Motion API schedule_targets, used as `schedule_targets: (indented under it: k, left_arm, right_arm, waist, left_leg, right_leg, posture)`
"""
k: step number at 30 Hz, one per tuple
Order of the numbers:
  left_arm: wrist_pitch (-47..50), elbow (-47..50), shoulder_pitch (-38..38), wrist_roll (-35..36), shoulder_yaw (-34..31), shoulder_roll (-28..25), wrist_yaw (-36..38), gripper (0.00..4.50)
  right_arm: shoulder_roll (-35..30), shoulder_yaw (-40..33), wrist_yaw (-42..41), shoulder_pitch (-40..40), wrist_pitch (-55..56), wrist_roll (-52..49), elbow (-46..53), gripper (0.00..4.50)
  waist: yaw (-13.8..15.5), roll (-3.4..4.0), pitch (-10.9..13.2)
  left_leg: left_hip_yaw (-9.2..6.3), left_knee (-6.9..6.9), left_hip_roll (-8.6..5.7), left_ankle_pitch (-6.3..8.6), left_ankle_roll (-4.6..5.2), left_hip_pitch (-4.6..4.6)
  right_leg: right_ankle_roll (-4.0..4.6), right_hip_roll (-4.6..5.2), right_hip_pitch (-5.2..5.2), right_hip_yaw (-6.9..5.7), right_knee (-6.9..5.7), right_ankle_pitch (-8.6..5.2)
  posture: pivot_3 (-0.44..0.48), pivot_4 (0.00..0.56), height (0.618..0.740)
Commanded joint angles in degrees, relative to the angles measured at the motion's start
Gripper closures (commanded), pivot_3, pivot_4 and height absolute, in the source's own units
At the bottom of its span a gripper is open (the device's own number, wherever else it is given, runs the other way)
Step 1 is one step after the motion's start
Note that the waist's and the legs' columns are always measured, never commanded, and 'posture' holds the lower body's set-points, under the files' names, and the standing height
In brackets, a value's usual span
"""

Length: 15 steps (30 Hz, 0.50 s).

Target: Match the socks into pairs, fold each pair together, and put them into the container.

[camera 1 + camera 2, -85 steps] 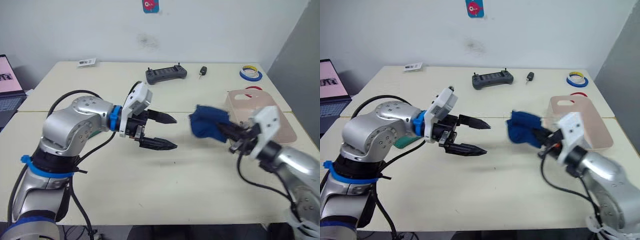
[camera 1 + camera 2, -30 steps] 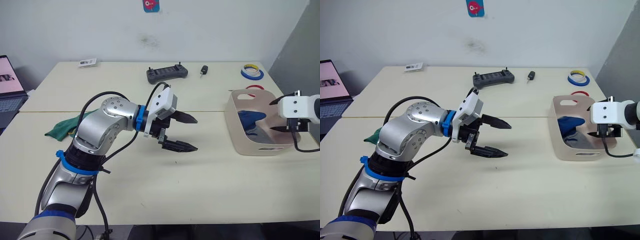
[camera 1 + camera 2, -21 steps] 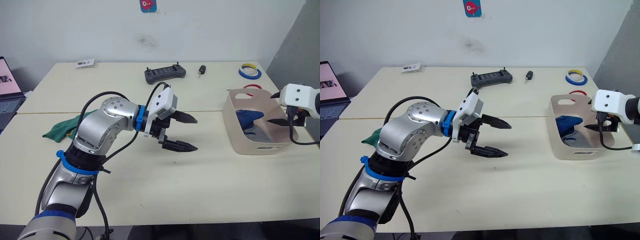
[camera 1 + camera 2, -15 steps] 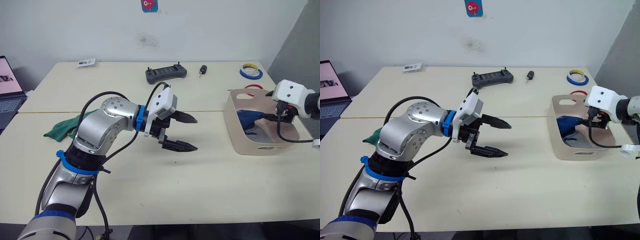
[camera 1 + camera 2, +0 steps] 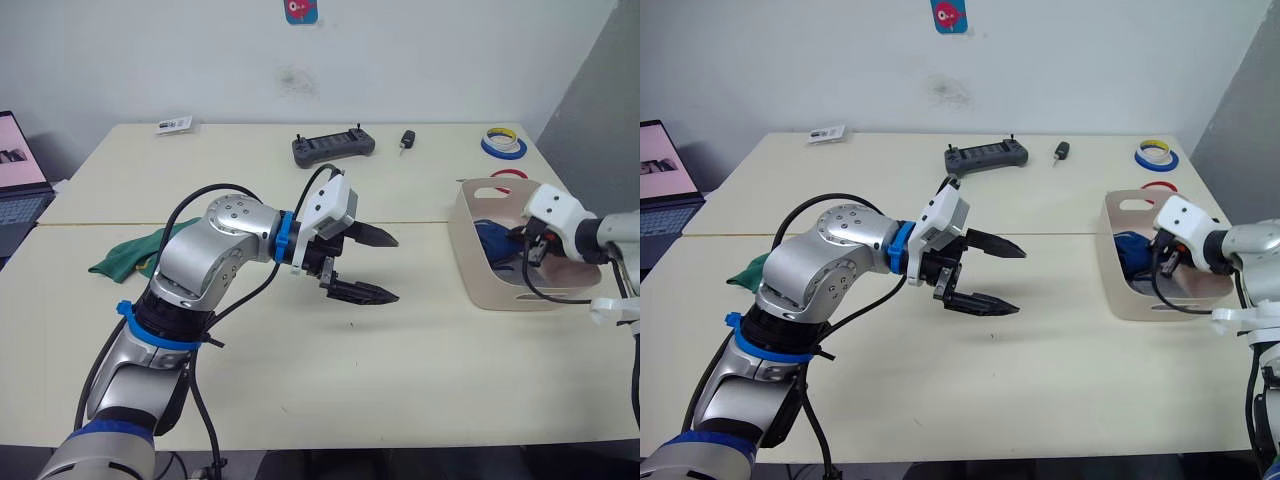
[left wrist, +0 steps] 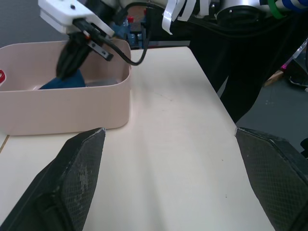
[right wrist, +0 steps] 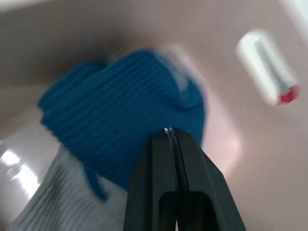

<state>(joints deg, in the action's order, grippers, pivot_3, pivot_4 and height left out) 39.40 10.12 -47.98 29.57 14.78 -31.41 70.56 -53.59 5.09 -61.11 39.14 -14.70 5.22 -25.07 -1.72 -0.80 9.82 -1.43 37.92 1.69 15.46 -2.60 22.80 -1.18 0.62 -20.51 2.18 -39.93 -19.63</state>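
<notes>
Our right claw point(image 7: 169, 132), tips pressed together on nothing, should press the blue pair point(image 7: 120, 96) flat inside the tub point(image 5: 470, 270); our left claw point(image 5: 385, 266) waits wide open beside it.

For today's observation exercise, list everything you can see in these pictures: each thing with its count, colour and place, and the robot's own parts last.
Table: one, cream, under everything.
Tub: one, pale pink, table's right side.
Blue socks: one bundle, royal blue, in tub.
Grey sock: at least one, light grey, in tub under the blue.
Green sock: at least one, green, table's left side.
Controller: one, dark grey, far edge.
Key fob: one, black, beside controller.
Tape rolls: at least three, blue, yellow-white and red, far right.
Laptop: one, far left.
Left gripper: open, over table's middle.
Right gripper: shut, inside tub at the blue socks.
</notes>
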Motion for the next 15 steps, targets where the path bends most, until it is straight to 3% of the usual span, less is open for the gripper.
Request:
schedule_targets:
  k: [1, 8, 15]
  left_arm:
    - [-0.9, 1.0, -0.5, -0.4, -0.7, -0.3, -0.3, 0.0]
    - [-2.1, 0.4, 0.3, -0.9, -1.8, -0.6, -0.5, 0.0]
    - [-7.8, -0.3, 6.7, 1.2, -11.4, -3.3, -1.1, 0.0]
  right_arm:
    - [-1.0, 0.5, -0.2, 0.0, 0.0, 0.8, 1.0, 4.48]
    - [-0.4, -1.7, 1.4, 3.7, -2.3, -0.9, 2.8, 4.48]
    - [-3.8, -9.8, 7.4, 1.8, 0.0, -2.6, 11.6, 4.48]
  waist:
    - [0.0, 0.01, 0.0]
    - [-0.1, 0.01, 0.0]
    - [-0.1, 0.01, 0.0]
  left_leg:
    - [0.0, 0.0, 0.0, 0.0, 0.0, 0.0]
    - [0.01, 0.0, 0.02, 0.0, 0.0, -0.02]
    - [0.01, -0.01, 0.03, 0.0, 0.0, 0.01]
  right_leg:
    - [0.0, 0.0, 0.0, 0.0, 0.0, 0.0]
    - [0.0, -0.03, -0.02, 0.03, -0.02, 0.0]
    - [0.0, 0.0, -0.05, 0.01, 0.0, 0.0]
  posture:
    - [0.0, 0.15, 0.74]
    - [0.0, 0.15, 0.74]
    - [0.0, 0.15, 0.74]
